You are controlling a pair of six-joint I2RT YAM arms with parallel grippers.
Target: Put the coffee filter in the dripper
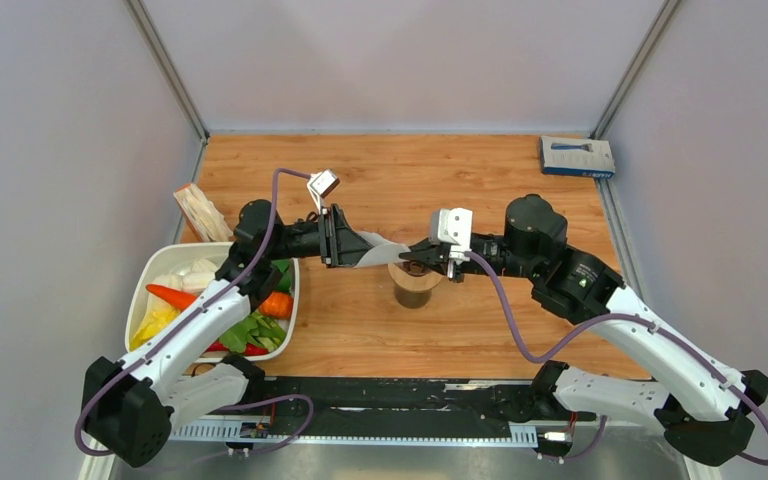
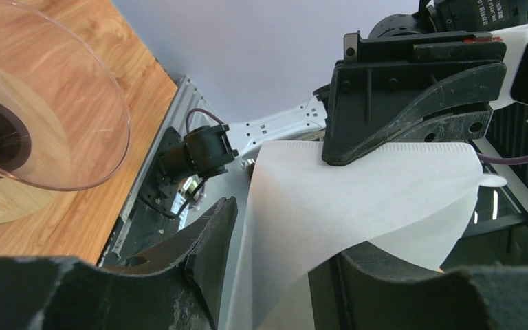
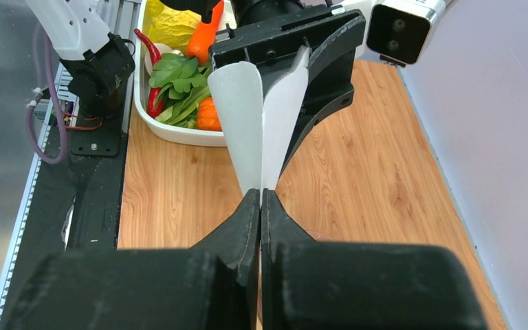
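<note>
Coffee filter in right pincer, near dripper

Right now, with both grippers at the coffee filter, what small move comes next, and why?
Probably bring the coffee filter down toward the dripper. The right gripper is shut on one end, the left gripper is at the other, and the paper is not yet inside the cone.

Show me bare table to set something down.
Bare wood: far strip between paper packet and blue box; near patch between vegetable tray and right arm. Crowded: mid-table, left gripper and right gripper holding the coffee filter by the dripper.
</note>
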